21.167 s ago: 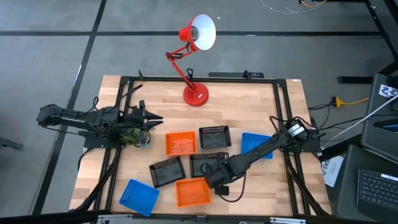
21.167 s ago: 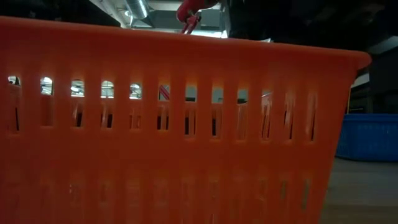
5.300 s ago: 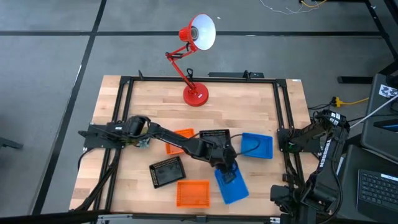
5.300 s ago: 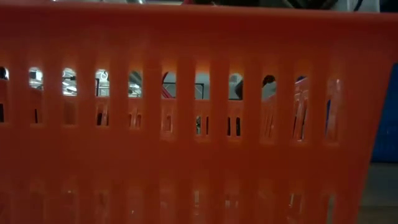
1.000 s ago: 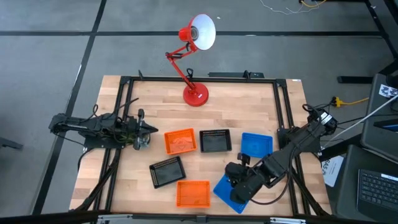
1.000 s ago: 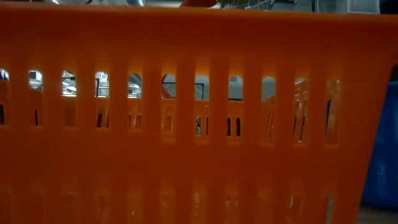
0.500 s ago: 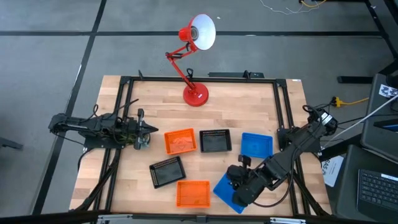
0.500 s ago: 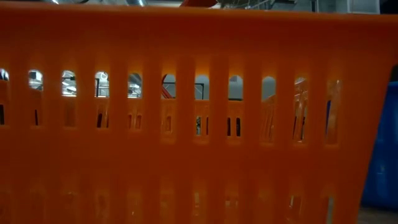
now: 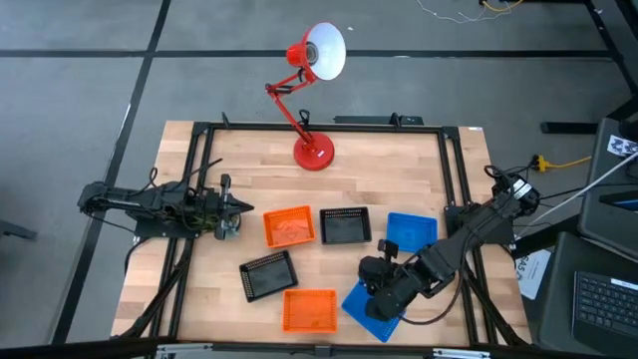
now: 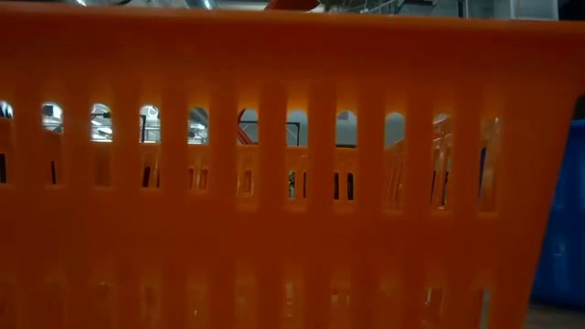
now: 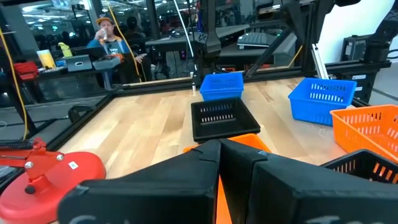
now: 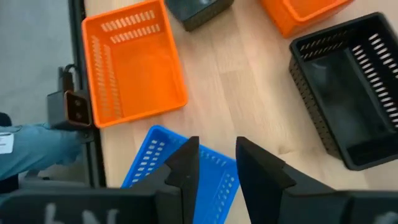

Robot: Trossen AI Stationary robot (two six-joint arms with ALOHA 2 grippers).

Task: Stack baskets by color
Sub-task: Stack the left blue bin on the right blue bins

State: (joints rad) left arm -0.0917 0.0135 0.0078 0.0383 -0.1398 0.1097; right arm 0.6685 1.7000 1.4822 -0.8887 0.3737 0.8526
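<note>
Table: wooden top (image 9: pixel 399 165) inside a dark frame, where I see six basket positions from the high view.
Right gripper: my right gripper (image 9: pixel 371 283) hangs over the near blue basket (image 9: pixel 369 304) at the table's front; in the right wrist view its two fingers (image 12: pixel 186 163) stand apart above that basket's rim (image 12: pixel 149 155). I cannot tell whether they touch it.
Left gripper: my left gripper (image 9: pixel 227 207) waits at the table's left edge, fingers pressed together and holding nothing; the left wrist view shows them meeting (image 11: pixel 219 163).
Blue baskets: the near one lies tilted on the table, just right of the front orange basket; the far blue basket (image 9: pixel 412 232) sits toward the right side, beside the arm.
Orange baskets: one (image 9: pixel 290 227) at centre left, just beyond the left gripper's tip; another (image 9: pixel 309 309) at the front edge, its slotted wall filling the low view (image 10: pixel 274 228).
Black baskets: one (image 9: pixel 345 226) just right of the centre orange basket; another (image 9: pixel 266 275) lies askew between the two orange ones.
Lamp: red desk lamp (image 9: pixel 312 95) standing at the back of the table, well apart from the baskets.
Background: a person (image 11: pixel 107 38) is seated beyond the table in the left wrist view.
</note>
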